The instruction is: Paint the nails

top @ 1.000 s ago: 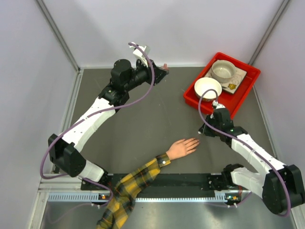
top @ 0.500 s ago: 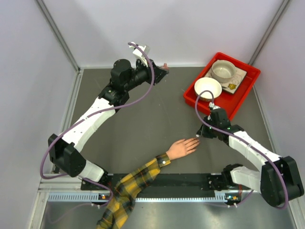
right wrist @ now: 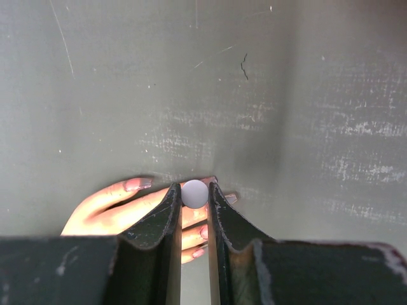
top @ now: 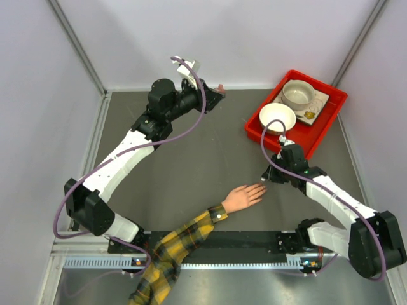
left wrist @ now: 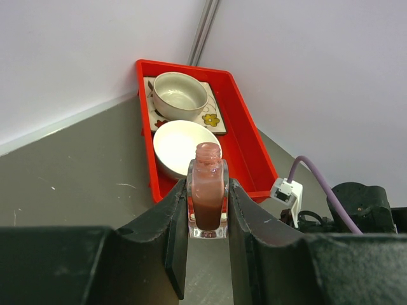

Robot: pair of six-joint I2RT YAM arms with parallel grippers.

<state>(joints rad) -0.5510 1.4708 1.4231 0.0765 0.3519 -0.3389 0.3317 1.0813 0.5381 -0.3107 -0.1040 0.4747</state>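
Nearest us, a plaid sleeve (top: 172, 251) ends in a smooth peach hand (top: 243, 197) lying flat on the scuffed grey table (top: 191, 165). Its pink nails (right wrist: 137, 184) lie beneath our right claw (top: 266, 178), clenched on a white ball (right wrist: 194, 194). Farther off sits a glossy red tray (left wrist: 245, 140), and our left claw (left wrist: 208, 187) grips a glass bottle (left wrist: 208, 206).

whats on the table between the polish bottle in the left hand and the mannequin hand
Nothing. The top view shows only bare dark table between the polish bottle, clamped in the left hand, and the mannequin hand.

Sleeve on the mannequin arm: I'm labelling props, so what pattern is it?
The sleeve is yellow-and-dark plaid, clearest in the top external view.
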